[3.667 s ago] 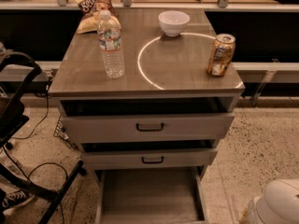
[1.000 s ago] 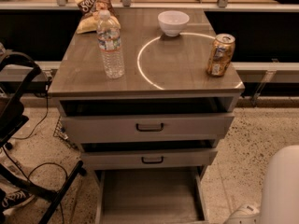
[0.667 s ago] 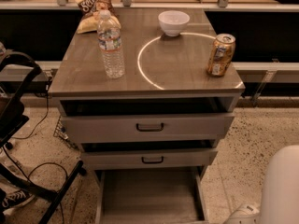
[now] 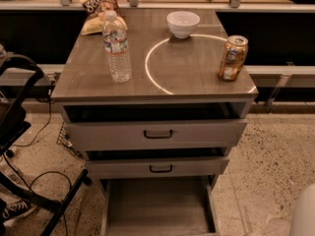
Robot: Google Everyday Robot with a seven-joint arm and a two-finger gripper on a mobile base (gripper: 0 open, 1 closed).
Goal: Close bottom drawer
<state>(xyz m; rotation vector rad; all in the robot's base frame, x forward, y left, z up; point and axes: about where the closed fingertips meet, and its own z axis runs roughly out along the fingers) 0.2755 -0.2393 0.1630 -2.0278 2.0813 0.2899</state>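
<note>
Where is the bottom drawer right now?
The bottom drawer sits pulled open at the foot of the cabinet, centre bottom of the camera view, below the middle drawer; the gripper is out of view.

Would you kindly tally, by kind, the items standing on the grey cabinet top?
Clear plastic water bottle: 1
White round bowl: 1
Gold drink can: 1
Yellow chip bag: 1
Total: 4
Gripper: out of view; only a white arm part shows bottom right, beside the open bottom drawer.

Water bottle, white bowl, soda can, chip bag (back left) on tabletop.
</note>
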